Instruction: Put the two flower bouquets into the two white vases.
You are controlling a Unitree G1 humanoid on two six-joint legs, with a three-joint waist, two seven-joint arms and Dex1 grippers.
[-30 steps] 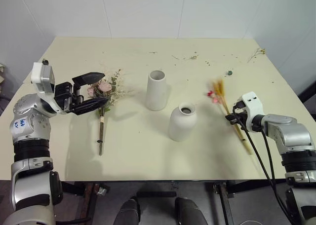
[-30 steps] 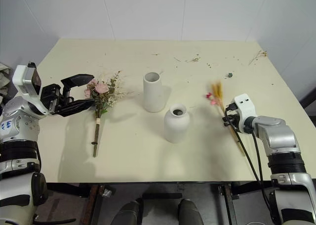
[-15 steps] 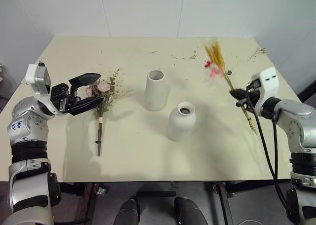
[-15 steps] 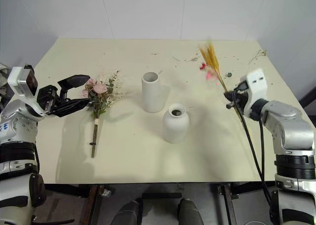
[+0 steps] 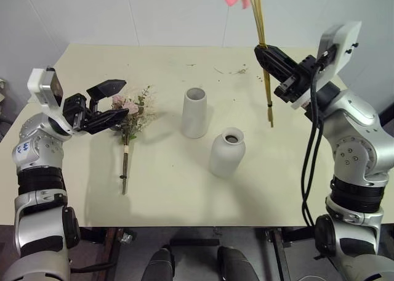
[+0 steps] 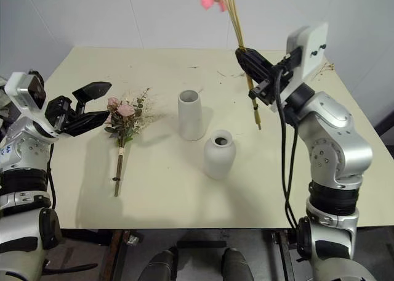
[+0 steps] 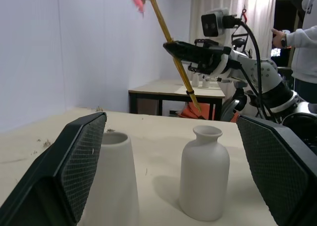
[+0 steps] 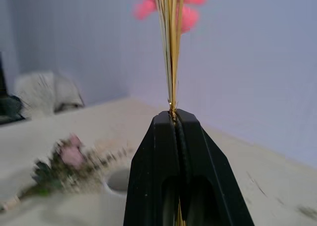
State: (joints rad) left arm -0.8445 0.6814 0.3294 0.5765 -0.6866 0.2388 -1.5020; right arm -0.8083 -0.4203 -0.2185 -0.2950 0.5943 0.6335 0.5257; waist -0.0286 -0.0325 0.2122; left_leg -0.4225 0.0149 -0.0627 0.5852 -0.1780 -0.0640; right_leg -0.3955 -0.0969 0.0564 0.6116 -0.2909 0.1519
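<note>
Since a second ago the right gripper (image 5: 268, 52) has swung the wheat bundle (image 5: 263, 40) up off the table, clamped on its stems, tips now upright at 12 o'clock. Head views: the rose bouquet (image 5: 128, 118) lies at 9 o'clock of the tall vase (image 5: 195, 112); the left gripper (image 5: 111, 102) hovers above its blossoms, jaws apart; both vases, including the bottle vase (image 5: 226, 151), are empty. Left wrist view alone shows a person's sleeve (image 7: 307, 37). Right wrist view shows fingers (image 8: 163, 151) pressed together on the stalks

I see some blue handwriting (image 5: 24, 150) on a round part of my left arm, but I can't make out what it says. I can't read any other words or numbers.
</note>
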